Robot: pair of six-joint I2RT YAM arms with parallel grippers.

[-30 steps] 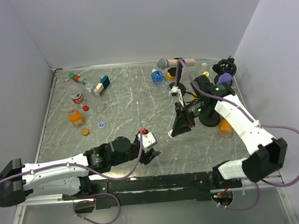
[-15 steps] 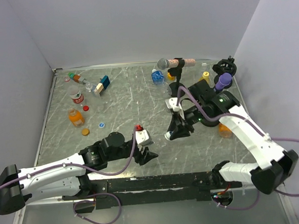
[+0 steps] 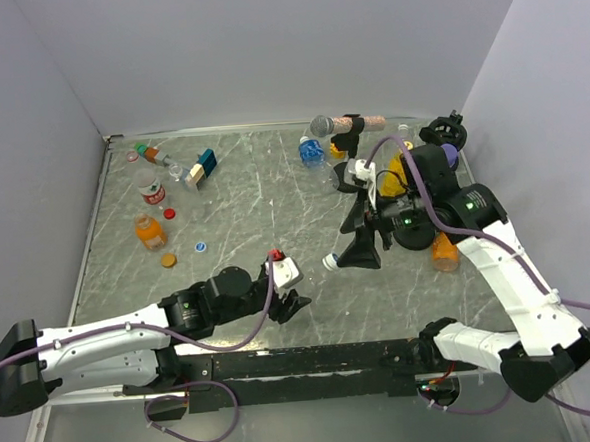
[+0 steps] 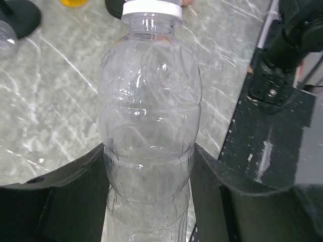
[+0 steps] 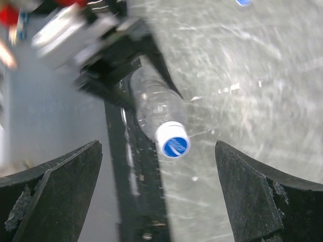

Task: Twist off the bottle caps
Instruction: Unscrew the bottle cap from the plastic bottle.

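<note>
My left gripper is shut on the body of a clear bottle and holds it tilted above the table. Both fingers press its sides. Its white cap with a blue top is on the neck. In the top view the bottle points up and right from the left gripper, cap toward the right gripper. The right gripper is open. The cap shows between its wide-spread fingers, touching neither.
At the back left lie an orange bottle, a red-labelled clear bottle, loose red, orange and blue caps and a blue-and-tan block. A grey microphone, a blue-labelled bottle and an orange bottle stand near the right arm.
The right gripper, partly closed at the cap a moment ago, has opened and drawn slightly back to the right. The left gripper still holds the bottle, shifted a little.
</note>
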